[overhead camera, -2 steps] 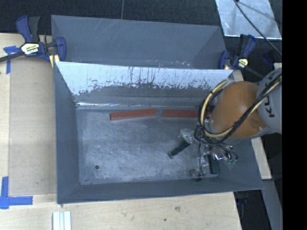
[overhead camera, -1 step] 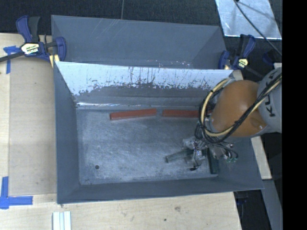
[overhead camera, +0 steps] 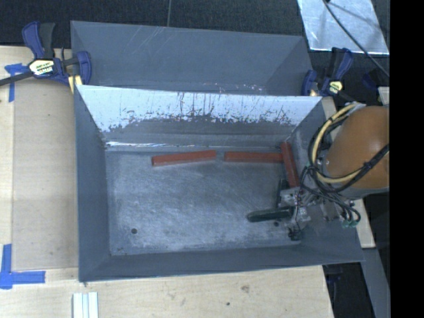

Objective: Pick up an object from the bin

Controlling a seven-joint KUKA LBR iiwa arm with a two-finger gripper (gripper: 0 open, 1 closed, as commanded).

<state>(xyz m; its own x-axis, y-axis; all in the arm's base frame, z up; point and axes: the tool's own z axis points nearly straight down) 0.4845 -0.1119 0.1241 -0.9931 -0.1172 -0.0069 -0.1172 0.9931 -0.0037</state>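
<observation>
the gripper (overhead camera: 293, 212) was low in the grey metal bin (overhead camera: 93, 177), close to the bin's right wall and near its front right corner. a thin dark stick (overhead camera: 265, 215) lay flat on the bin's floor there. one end was right at the gripper and the other end pointed toward the bin's left wall. i could not tell if the gripper was clamped on the stick or loose. the arm's orange cover (overhead camera: 361, 148) and its cables (overhead camera: 322, 144) hung over the bin's right wall. two red-brown strips (overhead camera: 184, 158) lay end to end along the back of the bin's floor. a third strip (overhead camera: 288, 161) ran down by the bin's back right corner. a tiny dark spot (overhead camera: 134, 230) sat near the bin's front left corner.
</observation>
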